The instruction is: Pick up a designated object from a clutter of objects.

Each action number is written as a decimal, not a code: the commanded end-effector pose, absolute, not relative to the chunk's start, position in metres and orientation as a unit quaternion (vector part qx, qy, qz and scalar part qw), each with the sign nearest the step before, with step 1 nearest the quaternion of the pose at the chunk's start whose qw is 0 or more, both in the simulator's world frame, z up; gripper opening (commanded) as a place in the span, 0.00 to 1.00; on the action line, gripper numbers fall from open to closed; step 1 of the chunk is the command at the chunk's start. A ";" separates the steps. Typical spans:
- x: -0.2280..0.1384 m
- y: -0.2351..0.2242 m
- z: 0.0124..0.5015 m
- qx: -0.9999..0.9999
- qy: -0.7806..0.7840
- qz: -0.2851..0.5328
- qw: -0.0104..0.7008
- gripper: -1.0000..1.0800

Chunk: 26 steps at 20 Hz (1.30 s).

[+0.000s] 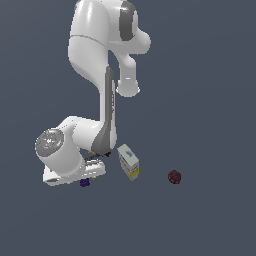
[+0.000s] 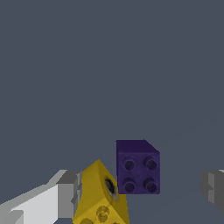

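Observation:
The dark purple knobbly block lies on the grey floor between my two fingers, studs facing the wrist camera. My gripper is open, with one grey fingertip on one side and the other fingertip on the far side; neither touches the purple block. A yellow block lies tilted right against the first fingertip and beside the purple block. In the exterior view the purple block peeks out under my lowered hand, and my gripper is mostly hidden by the wrist.
A white-and-yellow carton stands just to the exterior view's right of my hand. A dark red ball lies farther to the right. Something small, tan and dark, shows behind the wrist, too hidden to identify.

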<state>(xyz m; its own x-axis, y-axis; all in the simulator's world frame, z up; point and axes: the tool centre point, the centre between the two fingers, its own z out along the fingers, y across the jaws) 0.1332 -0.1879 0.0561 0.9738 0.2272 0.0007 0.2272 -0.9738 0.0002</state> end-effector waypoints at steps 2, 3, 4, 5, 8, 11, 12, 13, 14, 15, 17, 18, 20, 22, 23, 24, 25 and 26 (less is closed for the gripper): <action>0.132 -0.188 0.036 0.993 0.115 0.000 0.000 0.96; 0.132 -0.188 0.031 0.993 0.115 0.000 0.000 0.96; 0.132 -0.188 0.028 0.993 0.115 0.000 0.000 0.96; 0.132 -0.188 0.025 0.993 0.115 0.000 0.000 0.96; 0.133 -0.188 0.021 0.993 0.115 0.000 0.000 0.96; 0.133 -0.188 0.022 0.993 0.115 0.000 0.000 0.00; 0.133 -0.188 0.022 0.993 0.115 0.000 0.000 0.00; 0.133 -0.188 0.022 0.993 0.115 0.000 0.000 0.00; 0.133 -0.188 0.022 0.993 0.115 0.000 0.000 0.00; 0.133 -0.188 0.022 0.993 0.115 0.000 0.000 0.00; 0.133 -0.188 0.022 0.993 0.115 0.000 0.000 0.00; 0.133 -0.188 0.022 0.993 0.115 0.000 0.000 0.00; 0.133 -0.188 0.022 0.993 0.115 0.000 0.000 0.00; 0.133 -0.188 0.022 0.993 0.115 0.000 0.000 0.00; 0.133 -0.188 0.022 0.993 0.115 0.000 0.000 0.00; 0.133 -0.187 0.023 0.993 0.115 0.000 0.000 0.00; 0.132 -0.187 0.024 0.993 0.115 0.000 0.000 0.00; 0.132 -0.186 0.025 0.993 0.115 0.000 0.000 0.00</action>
